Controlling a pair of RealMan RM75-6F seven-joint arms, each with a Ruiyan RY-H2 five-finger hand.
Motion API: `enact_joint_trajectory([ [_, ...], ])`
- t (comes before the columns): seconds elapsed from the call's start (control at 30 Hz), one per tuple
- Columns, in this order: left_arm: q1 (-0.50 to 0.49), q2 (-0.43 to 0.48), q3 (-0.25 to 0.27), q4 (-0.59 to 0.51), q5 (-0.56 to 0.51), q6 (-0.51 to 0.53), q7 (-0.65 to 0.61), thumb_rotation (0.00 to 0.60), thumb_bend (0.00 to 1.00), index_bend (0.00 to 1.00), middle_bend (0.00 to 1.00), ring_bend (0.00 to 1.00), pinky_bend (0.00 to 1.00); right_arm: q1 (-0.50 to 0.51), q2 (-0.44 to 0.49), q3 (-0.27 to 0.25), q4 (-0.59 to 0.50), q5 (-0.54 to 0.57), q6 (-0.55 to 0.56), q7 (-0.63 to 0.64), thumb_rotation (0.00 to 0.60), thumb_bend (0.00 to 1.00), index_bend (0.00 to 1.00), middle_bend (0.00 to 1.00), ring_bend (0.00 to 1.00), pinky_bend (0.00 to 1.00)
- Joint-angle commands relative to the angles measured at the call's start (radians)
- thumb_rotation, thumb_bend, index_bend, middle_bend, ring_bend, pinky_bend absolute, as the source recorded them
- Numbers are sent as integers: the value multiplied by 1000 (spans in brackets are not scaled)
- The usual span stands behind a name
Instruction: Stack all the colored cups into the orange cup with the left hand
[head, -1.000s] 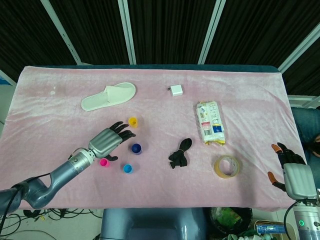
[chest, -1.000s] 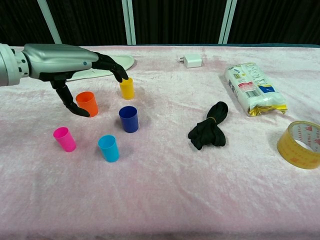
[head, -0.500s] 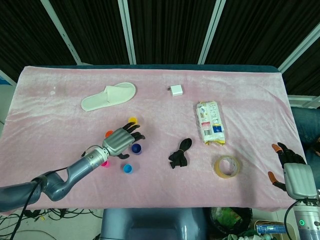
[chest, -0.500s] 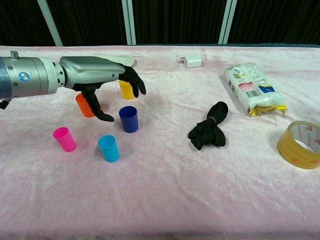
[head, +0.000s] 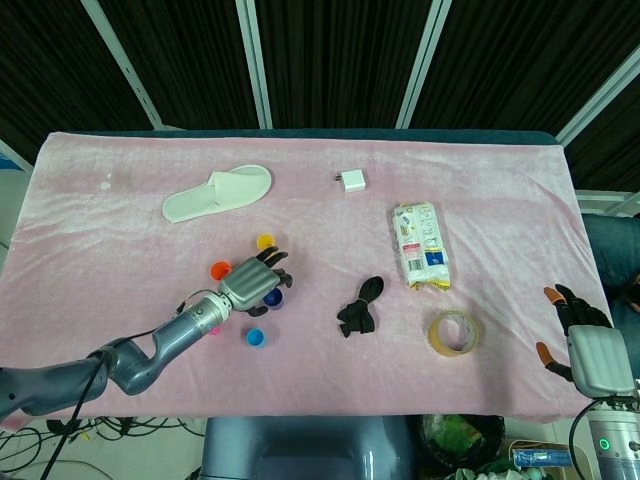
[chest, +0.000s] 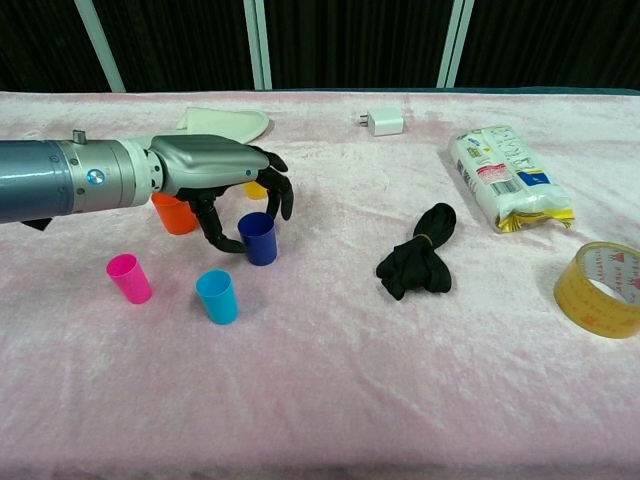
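Note:
My left hand (chest: 215, 180) hovers low over the dark blue cup (chest: 259, 238), which stands on the pink cloth. Its thumb curls down by the cup's left side and its fingers (chest: 284, 203) arch over the rim; I cannot tell whether they touch it. The orange cup (chest: 175, 214) stands upright just behind the hand's left side. The yellow cup (chest: 256, 190) peeks out behind the fingers. The pink cup (chest: 130, 278) and light blue cup (chest: 217, 296) stand nearer the front. In the head view the left hand (head: 250, 284) covers part of the dark blue cup (head: 274, 298). My right hand (head: 585, 345) rests at the table's right front corner, fingers apart, holding nothing.
A white slipper (head: 218, 192) lies at the back left, and a white charger (head: 351, 181) at the back centre. A snack packet (head: 421, 245), a black cloth bundle (head: 360, 305) and a roll of tape (head: 453, 333) lie to the right of the cups.
My left hand has moved right and down, from beside the orange and yellow cups to over the dark blue cup, with its fingers curling in. The cups and the right hand have not moved.

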Motion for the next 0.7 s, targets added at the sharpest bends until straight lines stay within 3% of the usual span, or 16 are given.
enact_joint_trajectory([
  [0.03, -1, -3, 2, 5, 7, 7, -7, 600, 289, 365, 420, 0, 31, 0, 0, 0, 0, 1, 0, 0, 600, 247, 151, 98, 174, 241],
  [0.27, 9, 30, 6, -20, 17, 35, -16, 600, 338, 481, 515, 12, 31, 0, 0, -1, 0, -1, 1, -1, 600, 249, 151, 97, 174, 242],
  [0.7, 78, 243, -37, -195, 14, 186, -23, 600, 341, 470, 499, 14, 29, -2, -1, -2, -2, -1, 4, -5, 600, 252, 151, 97, 174, 242],
])
